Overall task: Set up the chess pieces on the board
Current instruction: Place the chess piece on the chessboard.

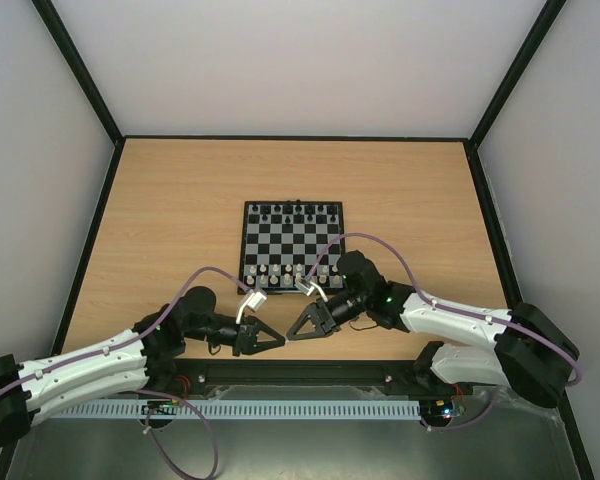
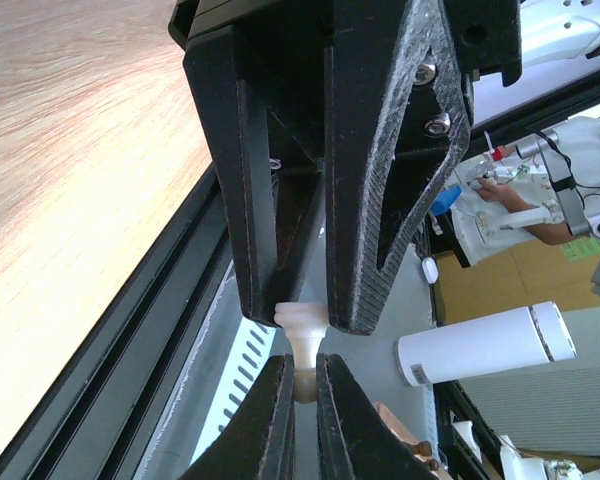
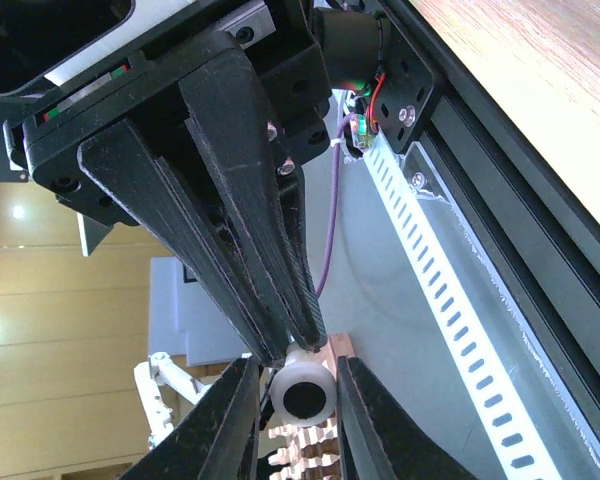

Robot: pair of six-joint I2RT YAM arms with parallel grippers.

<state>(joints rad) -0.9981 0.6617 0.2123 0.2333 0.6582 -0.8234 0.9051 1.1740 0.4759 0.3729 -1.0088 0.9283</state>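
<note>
Cream chess piece (image 2: 301, 322), one, clenched in left fingers (image 2: 265, 430); right fingers (image 2: 380, 200) straddle its base, grip unclear.

No lettering, label or number can be read — in any view.

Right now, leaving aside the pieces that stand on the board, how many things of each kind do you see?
2 robot arms: left arm, right arm
1 board
1 white piece, held off the board in the left jaws
Total: 4
</note>
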